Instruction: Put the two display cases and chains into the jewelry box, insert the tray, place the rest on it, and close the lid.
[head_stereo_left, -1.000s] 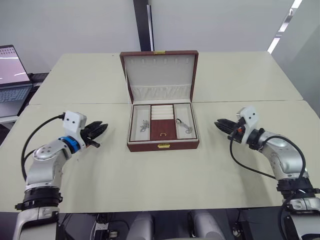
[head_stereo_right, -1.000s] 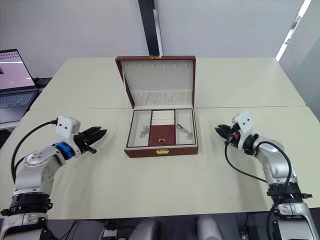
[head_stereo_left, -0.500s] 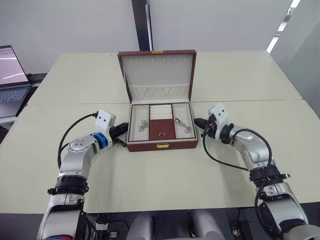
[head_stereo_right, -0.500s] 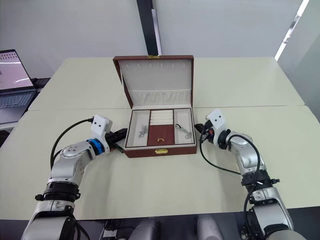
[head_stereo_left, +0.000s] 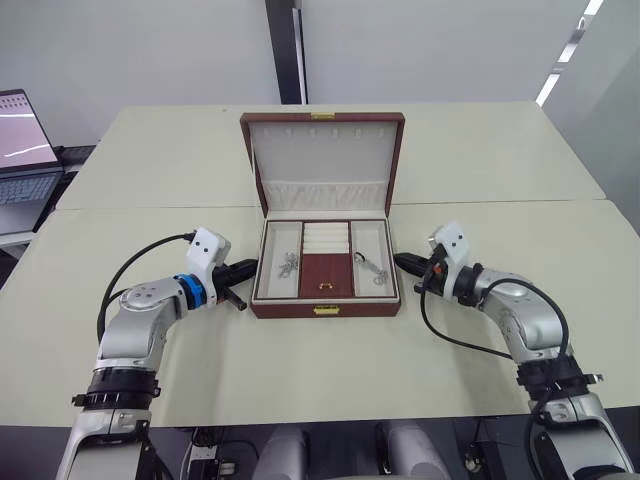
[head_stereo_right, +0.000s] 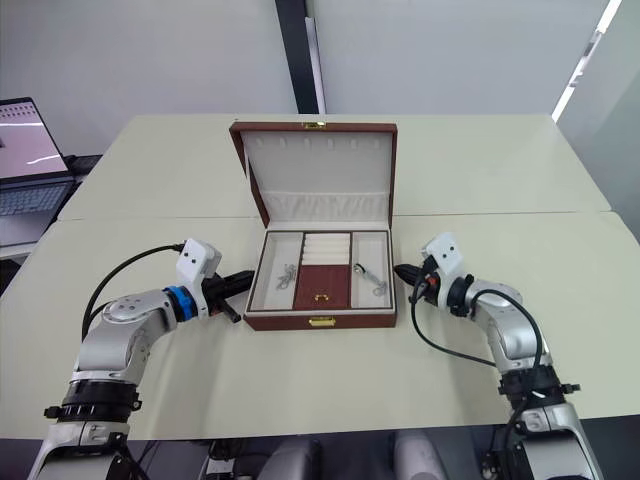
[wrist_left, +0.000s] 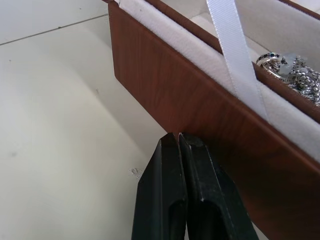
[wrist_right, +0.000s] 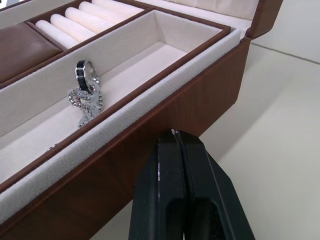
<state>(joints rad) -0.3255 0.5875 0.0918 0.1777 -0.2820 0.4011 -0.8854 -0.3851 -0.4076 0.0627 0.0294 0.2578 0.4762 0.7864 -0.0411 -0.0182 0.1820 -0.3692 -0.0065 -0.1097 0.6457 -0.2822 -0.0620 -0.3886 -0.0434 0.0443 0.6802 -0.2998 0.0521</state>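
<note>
The jewelry box (head_stereo_left: 325, 309) sits open at the table's middle, its lid (head_stereo_left: 322, 150) standing upright behind it. The tray (head_stereo_left: 322, 268) rests inside, with silvery pieces in its left compartment (head_stereo_left: 288, 264) and its right compartment (head_stereo_left: 370, 268). My left gripper (head_stereo_left: 245, 270) is shut, tips against the box's left wall (wrist_left: 200, 105). On the other side, my right gripper (head_stereo_left: 400, 263) is shut with its tips at the right wall (wrist_right: 165, 115). A dark-stoned ring (wrist_right: 82, 75) lies across the right compartment from that wall. The display cases and chains are hidden.
A white ribbon (wrist_left: 232, 55) runs from the box up to the lid on the left side. An open laptop (head_stereo_left: 22, 140) stands beyond the table's far left corner. Bare table stretches in front of the box and behind both arms.
Both shut grippers have swung in from wide apart to the box's two side walls. The box has slid a little nearer to me.
</note>
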